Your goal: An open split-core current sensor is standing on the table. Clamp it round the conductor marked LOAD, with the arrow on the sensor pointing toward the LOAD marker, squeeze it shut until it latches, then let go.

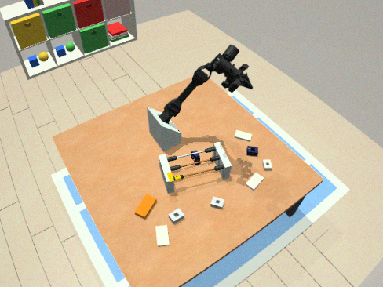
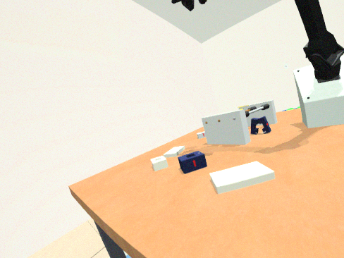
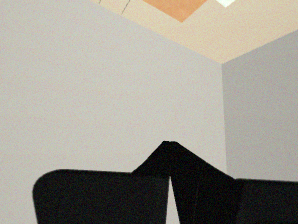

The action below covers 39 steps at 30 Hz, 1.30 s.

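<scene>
Going left to right from above, we count one orange block [image 1: 145,206], then three white slabs in all, the first [image 1: 162,235] near the table's front left; we see three pale blocks with square holes, the first [image 1: 182,217] near that slab, the second [image 1: 222,204] [image 2: 200,135] farther right and the third [image 1: 267,168] [image 2: 159,165] near the right edge; between them stands one frame [image 1: 168,184] [image 2: 225,128] with two end plates and three rods, one silvery and two coppery, one coppery rod bearing yellow at its left end; our one open sensor [image 1: 195,157] [image 2: 261,120] stands on the table, legs down, below the silvery rod; our one gripper [image 1: 249,85] [image 2: 190,8] [image 3: 169,147] hangs high above the right side, fingers pressed together, pinching nothing; beneath lie the other two slabs, with one dark blue holed block [image 1: 252,154] [image 2: 193,165] between them.
</scene>
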Each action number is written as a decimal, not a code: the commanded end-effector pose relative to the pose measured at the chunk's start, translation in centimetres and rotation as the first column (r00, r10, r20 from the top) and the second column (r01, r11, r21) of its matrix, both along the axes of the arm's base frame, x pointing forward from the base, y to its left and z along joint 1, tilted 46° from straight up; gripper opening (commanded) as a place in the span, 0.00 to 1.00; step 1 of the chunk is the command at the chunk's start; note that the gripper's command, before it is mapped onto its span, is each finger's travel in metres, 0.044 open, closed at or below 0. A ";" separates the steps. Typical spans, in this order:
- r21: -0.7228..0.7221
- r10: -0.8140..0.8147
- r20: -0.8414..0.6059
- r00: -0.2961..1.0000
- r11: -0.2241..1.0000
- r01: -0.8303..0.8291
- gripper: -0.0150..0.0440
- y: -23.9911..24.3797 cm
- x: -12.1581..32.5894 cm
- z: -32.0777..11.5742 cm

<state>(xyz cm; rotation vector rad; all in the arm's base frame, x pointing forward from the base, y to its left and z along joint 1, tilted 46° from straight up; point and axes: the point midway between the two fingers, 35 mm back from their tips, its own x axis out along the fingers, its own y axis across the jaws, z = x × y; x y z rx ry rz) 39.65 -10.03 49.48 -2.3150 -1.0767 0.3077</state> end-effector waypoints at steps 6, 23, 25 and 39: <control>0.315 -0.062 -0.271 0.960 0.937 0.150 0.52 3.4 0.6 -0.4; 0.661 0.479 -0.601 0.640 -0.153 0.735 1.00 10.0 -4.7 -11.1; 0.614 0.527 -0.560 0.639 -0.254 0.747 1.00 10.1 -5.5 -12.6; 0.431 0.630 -0.391 0.671 -0.519 0.738 1.00 10.0 -8.1 -17.2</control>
